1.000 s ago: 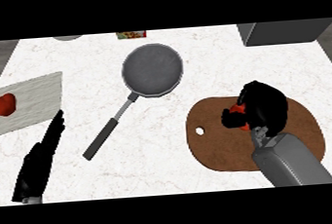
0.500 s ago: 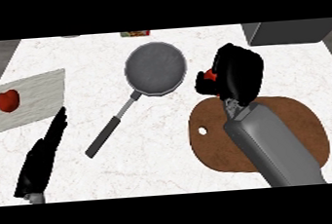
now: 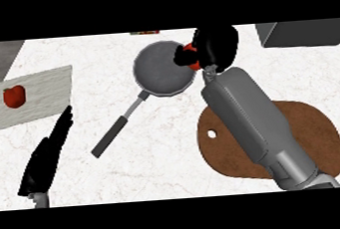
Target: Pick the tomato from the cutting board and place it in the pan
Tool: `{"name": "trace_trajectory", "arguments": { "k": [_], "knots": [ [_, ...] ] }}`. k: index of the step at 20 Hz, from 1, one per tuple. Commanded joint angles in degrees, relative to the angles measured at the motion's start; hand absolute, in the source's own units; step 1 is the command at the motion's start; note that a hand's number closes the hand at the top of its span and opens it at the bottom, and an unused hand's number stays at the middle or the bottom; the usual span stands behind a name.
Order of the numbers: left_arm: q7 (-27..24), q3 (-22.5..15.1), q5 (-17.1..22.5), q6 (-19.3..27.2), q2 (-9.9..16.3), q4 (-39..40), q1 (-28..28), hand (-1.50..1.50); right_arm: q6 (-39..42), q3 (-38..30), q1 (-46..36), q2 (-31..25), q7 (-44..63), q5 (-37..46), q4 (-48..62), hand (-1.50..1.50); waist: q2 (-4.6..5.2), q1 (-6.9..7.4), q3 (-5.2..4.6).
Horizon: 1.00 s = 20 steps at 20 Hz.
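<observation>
My right hand point(image 3: 214, 46) is curled round the red tomato point(image 3: 190, 51), most of which it hides. It holds the tomato over the right rim of the grey pan point(image 3: 161, 71), whose dark handle runs down to the lower left. The brown cutting board point(image 3: 314, 131) lies at the lower right, partly under my right forearm, with nothing showing on it. My left hand point(image 3: 47, 157) rests open at the lower left, fingers pointing up.
A red pepper-like item point(image 3: 14, 96) sits on a pale mat point(image 3: 43, 98) at the left. A grey box point(image 3: 304, 33) stands at the top right corner. A small item point(image 3: 145, 33) shows at the counter's far edge.
My right hand has carried the tomato up and left off the cutting board to the pan's right rim. The left hand has stayed put.
</observation>
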Motion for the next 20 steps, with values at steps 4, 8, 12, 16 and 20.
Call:
{"name": "trace_trajectory", "arguments": {
  "k": [4, 8, 12, 16, 20],
  "knots": [
    [0.31, -0.66, 0.00, -1.28, 0.29, -1.62, -0.29, 0.00, -9.87, -6.02, -5.64, 0.89, -10.91, -8.78, 19.66, 1.50, 0.55, 1.54, 0.04],
    [0.67, -1.74, -0.97, -0.59, -1.10, 0.69, -3.48, 0.00, -9.60, -5.94, -9.86, 0.91, -10.54, -9.87, 27.88, 1.50, 1.60, 3.71, 0.01],
    [-0.80, -3.77, -2.39, -0.39, -1.83, 0.28, -2.12, 0.00, -3.73, -6.48, -11.95, 0.91, -14.12, -10.91, 33.23, 1.50, 2.16, 5.01, 0.00],
    [-0.33, -3.57, -1.76, -1.05, -1.79, 0.64, -4.09, 0.00, -7.53, -16.58, -9.86, 0.92, -14.52, -24.63, 31.22, -1.50, 2.82, 6.46, 0.23],
    [-0.68, -4.45, -1.91, -0.74, -2.80, 0.06, -4.18, 0.00, -11.11, -20.42, -8.78, 0.92, -20.29, -30.71, 31.65, -1.50, 2.83, 7.23, 0.28]
  ]
}}
